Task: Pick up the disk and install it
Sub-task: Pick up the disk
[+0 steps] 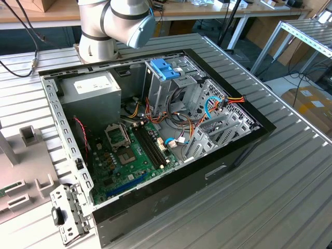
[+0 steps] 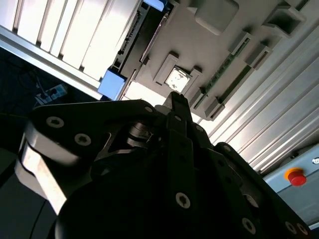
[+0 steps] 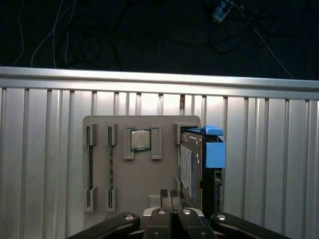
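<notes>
A ribbed metal counter (image 1: 290, 197) carries an open computer case (image 1: 155, 129) and a grey holder (image 3: 149, 174). The arm (image 1: 114, 21) stands on its base behind the case. In the first wrist view its wrist faces straight down at the holder. The jaws hang above it, closed and empty. The disk (image 3: 188, 167) stands on edge in the holder's side slot, near the jaws and not touched.

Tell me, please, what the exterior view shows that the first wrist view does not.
Exterior view: the open computer case with its motherboard, and the arm's base. First wrist view: the disk standing on edge in the grey holder, a processor chip in another slot, and the shut gripper. Both: the ribbed table and that holder.
</notes>
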`<action>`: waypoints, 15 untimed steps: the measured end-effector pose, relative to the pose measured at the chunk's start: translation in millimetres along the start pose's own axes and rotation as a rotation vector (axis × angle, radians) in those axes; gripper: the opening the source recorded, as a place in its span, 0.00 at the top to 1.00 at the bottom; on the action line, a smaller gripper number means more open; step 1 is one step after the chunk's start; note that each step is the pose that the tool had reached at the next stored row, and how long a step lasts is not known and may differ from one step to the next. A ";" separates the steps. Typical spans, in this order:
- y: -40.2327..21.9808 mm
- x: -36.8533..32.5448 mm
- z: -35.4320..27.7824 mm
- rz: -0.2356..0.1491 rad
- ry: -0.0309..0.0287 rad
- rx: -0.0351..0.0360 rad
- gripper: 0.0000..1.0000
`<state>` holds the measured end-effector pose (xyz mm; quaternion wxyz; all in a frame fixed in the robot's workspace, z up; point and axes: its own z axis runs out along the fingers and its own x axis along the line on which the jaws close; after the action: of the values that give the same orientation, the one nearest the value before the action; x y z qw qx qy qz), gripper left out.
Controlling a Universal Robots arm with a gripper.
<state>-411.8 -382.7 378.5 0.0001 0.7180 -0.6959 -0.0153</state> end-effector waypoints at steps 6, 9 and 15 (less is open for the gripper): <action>-0.1 0.1 0.0 -0.001 0.0000 0.0000 0.71; -0.1 0.0 0.0 -0.002 0.0000 0.0000 0.58; -0.2 0.0 0.2 -0.002 0.0000 0.0000 0.46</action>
<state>-411.6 -382.7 378.3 0.0000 0.7188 -0.6950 -0.0152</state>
